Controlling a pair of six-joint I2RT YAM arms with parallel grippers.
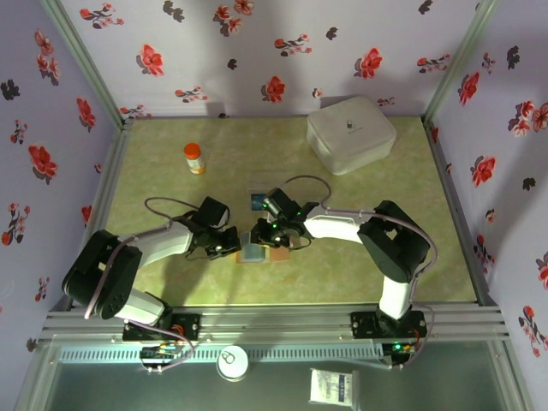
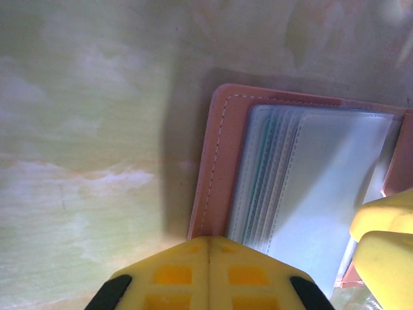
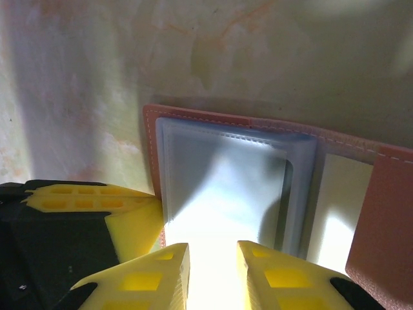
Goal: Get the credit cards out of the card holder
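Note:
The brown card holder (image 1: pixel 254 253) lies open on the green table between both grippers. In the left wrist view its stitched cover (image 2: pixel 222 161) frames a stack of clear sleeves (image 2: pixel 322 187), with teal edges of credit cards (image 2: pixel 261 174) showing in them. My left gripper (image 2: pixel 208 242) is shut, its tips pressed on the holder's near edge. My right gripper (image 3: pixel 213 252) hovers over the top sleeve (image 3: pixel 219 181), jaws slightly apart; glare hides what lies between them. One blue card (image 1: pixel 257 201) lies on the table just behind the holder.
A big white rounded box (image 1: pixel 351 133) stands at the back right. An orange-capped bottle (image 1: pixel 195 158) stands at the back left. Floral walls close in the table on three sides. The left gripper's finger (image 3: pixel 129 223) lies close beside the right one.

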